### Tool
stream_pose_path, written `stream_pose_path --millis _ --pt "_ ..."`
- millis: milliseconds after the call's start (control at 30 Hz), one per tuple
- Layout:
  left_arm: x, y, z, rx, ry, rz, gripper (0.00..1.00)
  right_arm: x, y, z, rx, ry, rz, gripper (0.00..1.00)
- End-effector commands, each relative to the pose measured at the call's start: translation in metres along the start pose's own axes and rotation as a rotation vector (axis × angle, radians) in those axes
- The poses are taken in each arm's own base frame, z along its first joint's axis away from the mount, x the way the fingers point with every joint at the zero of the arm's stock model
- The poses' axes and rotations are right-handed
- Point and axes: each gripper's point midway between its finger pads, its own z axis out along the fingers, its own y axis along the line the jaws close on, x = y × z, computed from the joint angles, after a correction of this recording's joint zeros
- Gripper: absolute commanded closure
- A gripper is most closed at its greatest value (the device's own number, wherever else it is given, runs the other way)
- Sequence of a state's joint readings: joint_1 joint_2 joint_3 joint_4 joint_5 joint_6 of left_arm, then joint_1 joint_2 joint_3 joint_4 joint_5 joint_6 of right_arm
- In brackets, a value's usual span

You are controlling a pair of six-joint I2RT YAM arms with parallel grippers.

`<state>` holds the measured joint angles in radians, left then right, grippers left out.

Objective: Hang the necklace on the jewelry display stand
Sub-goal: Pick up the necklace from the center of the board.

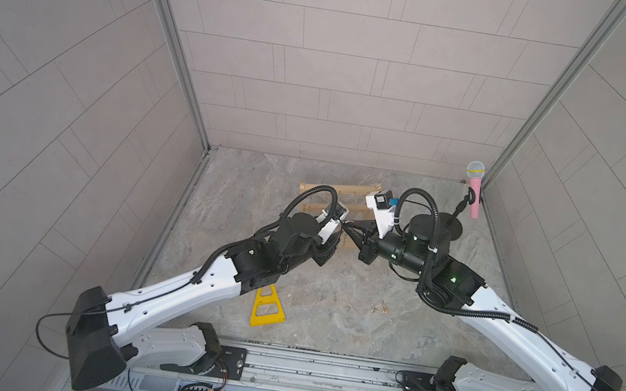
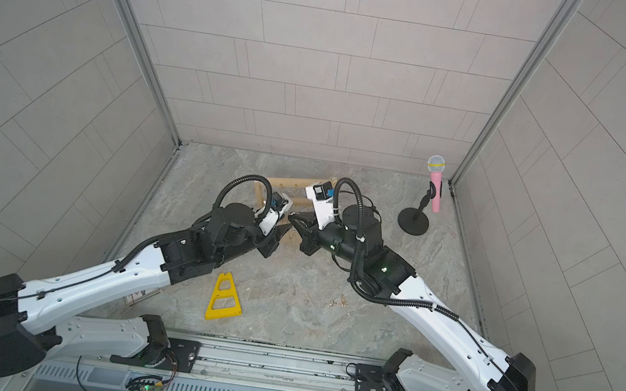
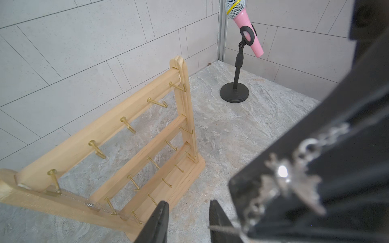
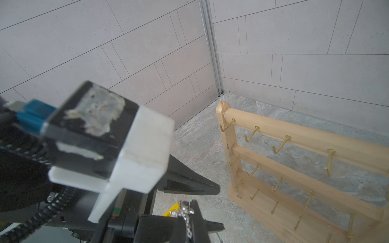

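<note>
The right claw [image 4: 195,205] is pressed shut on the necklace [image 3: 284,174], pinching its silver chain. The left claw [image 3: 188,203] sits right beside it, fingers spread, with nothing clearly between them. Just past both claws stands the jewelry display stand [image 3: 105,128], its bars running side to side. The right arm looks best placed to reach forward to a free hook [image 3: 156,102]. One thin chain [image 4: 227,144] already hangs from the end hook.

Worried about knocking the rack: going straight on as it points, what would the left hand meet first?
Probably the base end of the jewelry display stand, or the floor just beside it; depth is unclear.
</note>
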<state>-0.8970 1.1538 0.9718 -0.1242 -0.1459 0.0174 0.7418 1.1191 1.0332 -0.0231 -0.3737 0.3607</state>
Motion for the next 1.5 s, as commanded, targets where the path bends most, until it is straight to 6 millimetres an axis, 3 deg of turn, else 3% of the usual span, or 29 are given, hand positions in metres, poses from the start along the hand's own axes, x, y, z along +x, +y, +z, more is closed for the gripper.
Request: stream_pose_path --millis 0,300,467,733,867,1100,1267,1467 --pt "0.004 0.002 0.007 -0.015 -0.012 -0.033 0.62 -0.026 0.014 -0.011 -0.036 -0.072 -0.018 1.0" --pt "0.015 -0.002 0.016 -0.005 0.004 -0.07 0.61 -0.034 0.014 -0.014 -0.027 -0.094 -0.02 1.0" --pt "0.021 0.002 0.015 -0.027 0.008 -0.076 0.73 -0.032 0.011 -0.014 -0.012 -0.087 -0.016 1.0" --pt "0.01 0.03 0.005 -0.148 -0.007 -0.084 0.93 -0.018 0.002 -0.01 0.013 -0.045 -0.013 1.0" --pt "0.0 0.047 -0.002 -0.224 -0.03 -0.085 0.95 -0.004 -0.002 -0.003 0.016 0.016 -0.023 1.0" --pt "-0.023 0.063 -0.008 -0.263 -0.052 -0.068 0.95 0.021 -0.027 0.004 0.128 0.102 -0.07 1.0" --pt "-0.033 0.066 -0.004 -0.267 -0.032 -0.019 0.95 0.017 -0.03 0.013 0.132 0.092 -0.088 1.0" --pt "-0.042 0.075 0.002 -0.261 -0.007 0.0 0.95 0.0 -0.041 0.02 0.185 0.041 -0.118 1.0"
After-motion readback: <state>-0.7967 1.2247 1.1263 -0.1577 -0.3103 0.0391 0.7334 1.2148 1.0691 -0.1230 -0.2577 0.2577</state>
